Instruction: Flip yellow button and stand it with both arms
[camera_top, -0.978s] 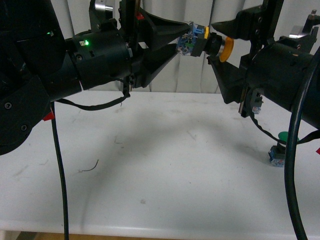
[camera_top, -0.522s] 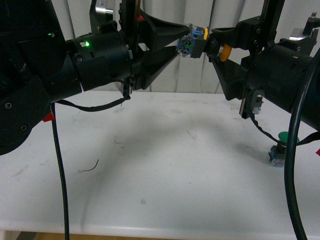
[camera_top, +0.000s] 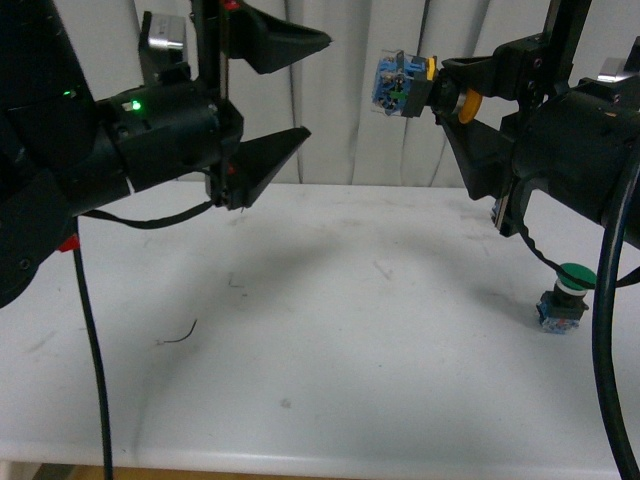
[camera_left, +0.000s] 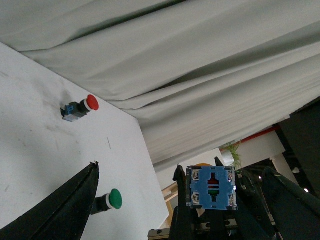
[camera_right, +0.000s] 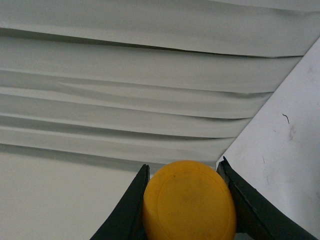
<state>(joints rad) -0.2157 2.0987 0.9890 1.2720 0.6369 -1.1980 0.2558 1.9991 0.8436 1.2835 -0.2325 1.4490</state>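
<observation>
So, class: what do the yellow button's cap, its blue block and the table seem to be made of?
Yellow button: the cap looks like smooth plastic, evenly coloured with a soft sheen. Blue block: probably moulded plastic, sharp-edged, with pale screw-like corners. Table: white, matt, scuffed; laminate or painted board, unclear.

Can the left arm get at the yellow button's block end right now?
Probably yes: the left gripper is open, and the yellow button, held aloft by the right gripper at its cap, points its block at it across open air.
</observation>
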